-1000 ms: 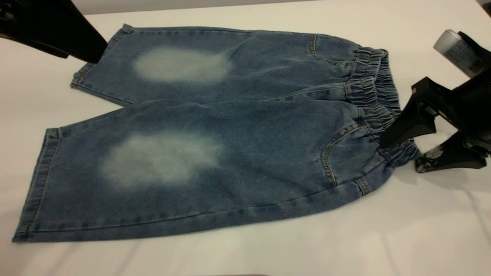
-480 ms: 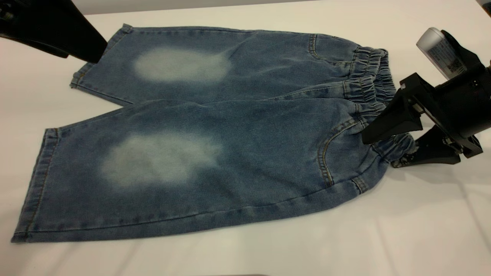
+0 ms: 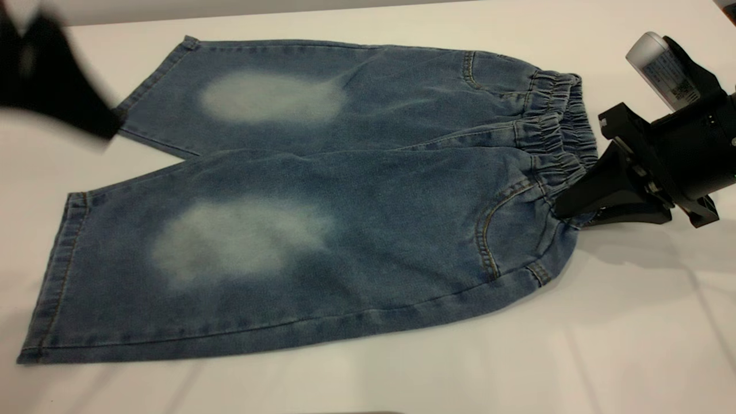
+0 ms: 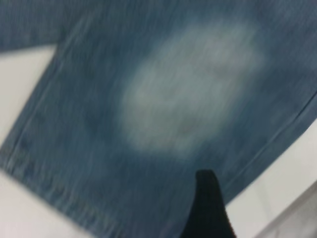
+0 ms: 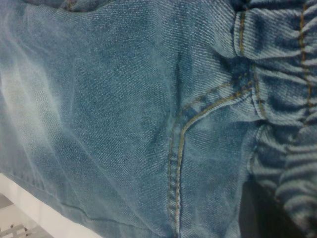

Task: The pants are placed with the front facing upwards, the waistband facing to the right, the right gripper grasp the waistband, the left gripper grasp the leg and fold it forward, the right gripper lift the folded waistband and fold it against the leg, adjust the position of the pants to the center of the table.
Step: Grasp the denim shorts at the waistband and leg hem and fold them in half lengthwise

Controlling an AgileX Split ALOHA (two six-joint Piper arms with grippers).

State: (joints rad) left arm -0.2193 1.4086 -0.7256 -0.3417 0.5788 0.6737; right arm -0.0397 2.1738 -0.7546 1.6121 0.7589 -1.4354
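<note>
The blue denim pants [image 3: 322, 195] lie flat on the white table [image 3: 632, 345], front up, with both legs pointing left. The gathered waistband [image 3: 555, 138] is at the right. My right gripper [image 3: 568, 214] is shut on the waistband's near end, beside the front pocket seam [image 5: 181, 148]. In the right wrist view the ruched band [image 5: 292, 99] fills one side. My left gripper [image 3: 98, 121] is blurred at the far left, next to the far leg's hem [image 3: 149, 80]. The left wrist view looks down on a pale faded patch [image 4: 188, 94] of a leg.
White table surrounds the pants, with broad room in front [image 3: 402, 385] and to the right. The table's far edge [image 3: 287, 8] runs just behind the far leg.
My right gripper slid in onto the waistband and its fingers closed on it. My left gripper swung left and nearer, off the far leg's hem, and is now blurred.
</note>
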